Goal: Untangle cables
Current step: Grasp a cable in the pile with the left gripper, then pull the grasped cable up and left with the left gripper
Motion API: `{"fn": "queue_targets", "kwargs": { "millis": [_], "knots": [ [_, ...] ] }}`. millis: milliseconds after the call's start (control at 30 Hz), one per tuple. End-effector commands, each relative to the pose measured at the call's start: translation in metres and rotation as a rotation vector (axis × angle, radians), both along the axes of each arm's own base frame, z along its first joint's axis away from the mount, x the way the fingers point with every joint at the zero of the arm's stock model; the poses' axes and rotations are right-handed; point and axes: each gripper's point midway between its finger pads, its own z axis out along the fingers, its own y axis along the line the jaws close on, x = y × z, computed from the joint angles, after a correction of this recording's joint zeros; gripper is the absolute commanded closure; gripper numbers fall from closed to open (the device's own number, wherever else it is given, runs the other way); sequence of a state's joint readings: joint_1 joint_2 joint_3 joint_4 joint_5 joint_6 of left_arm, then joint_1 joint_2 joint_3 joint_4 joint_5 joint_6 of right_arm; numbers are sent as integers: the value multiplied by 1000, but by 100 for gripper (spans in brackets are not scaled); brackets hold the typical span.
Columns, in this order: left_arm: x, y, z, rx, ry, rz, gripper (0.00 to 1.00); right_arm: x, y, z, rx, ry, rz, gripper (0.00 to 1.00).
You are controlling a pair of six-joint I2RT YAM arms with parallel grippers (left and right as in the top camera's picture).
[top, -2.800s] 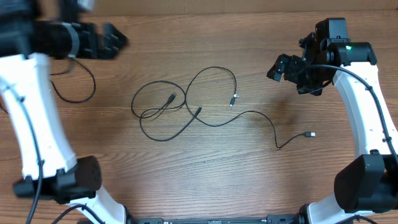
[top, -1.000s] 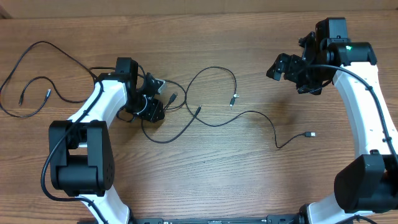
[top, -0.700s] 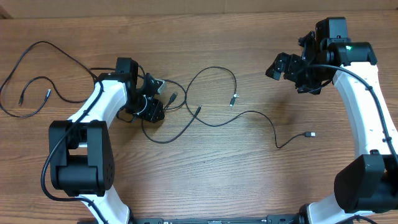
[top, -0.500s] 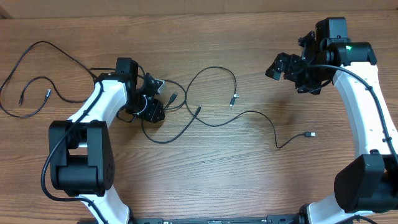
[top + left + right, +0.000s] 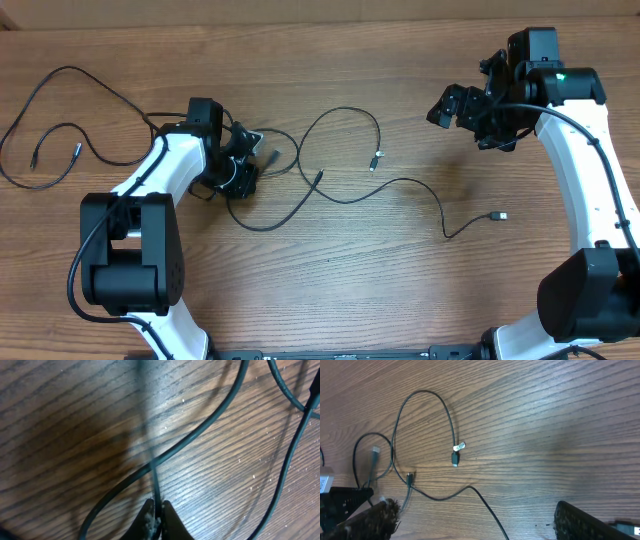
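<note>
Several thin black cables lie looped over one another on the wooden table [image 5: 330, 290]. The tangle [image 5: 300, 170] sits left of centre, with a silver-tipped plug [image 5: 375, 160] and a far plug end [image 5: 497, 215] trailing right. My left gripper [image 5: 248, 160] is down at the tangle's left side, shut on one thin cable [image 5: 156, 485]. In the left wrist view its gripper [image 5: 156, 519] pinches that strand, and a thicker-looking cable [image 5: 200, 435] crosses just beyond. My right gripper [image 5: 465, 125] hovers open at the upper right, apart from every cable. Its wrist view shows the silver plug [image 5: 457, 448].
A separate black cable [image 5: 60, 75] lies spread at the far left, both small plug ends [image 5: 76, 152] near the table's left edge. The arm bases stand at the front left [image 5: 125, 290] and front right [image 5: 590, 300]. Bare wood shows along the front.
My left arm came back from the far left to the tangle, leaving one cable spread out there. About a second ago its jaws closed on a strand. The right arm has held still.
</note>
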State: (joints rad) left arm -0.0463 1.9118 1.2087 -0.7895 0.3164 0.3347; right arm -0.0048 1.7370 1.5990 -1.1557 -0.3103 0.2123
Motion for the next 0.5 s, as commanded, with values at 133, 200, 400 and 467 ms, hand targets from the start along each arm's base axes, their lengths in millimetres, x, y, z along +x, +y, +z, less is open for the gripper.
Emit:
{"fn": "queue_targets", "kwargs": {
  "millis": [133,200,400,467],
  "knots": [
    [57,-3,131,-12,-206,79,96,5,3,18,5,-60,8,2],
    [74,3,193,0,-329,133,96,6,3,19,5,-65,8,2],
    [94,32,337,79,-680,265,96,8,3,20,5,-74,8,2],
    [97,60,372,154,-775,380,96,8,3,20,5,-74,8,2]
  ]
}}
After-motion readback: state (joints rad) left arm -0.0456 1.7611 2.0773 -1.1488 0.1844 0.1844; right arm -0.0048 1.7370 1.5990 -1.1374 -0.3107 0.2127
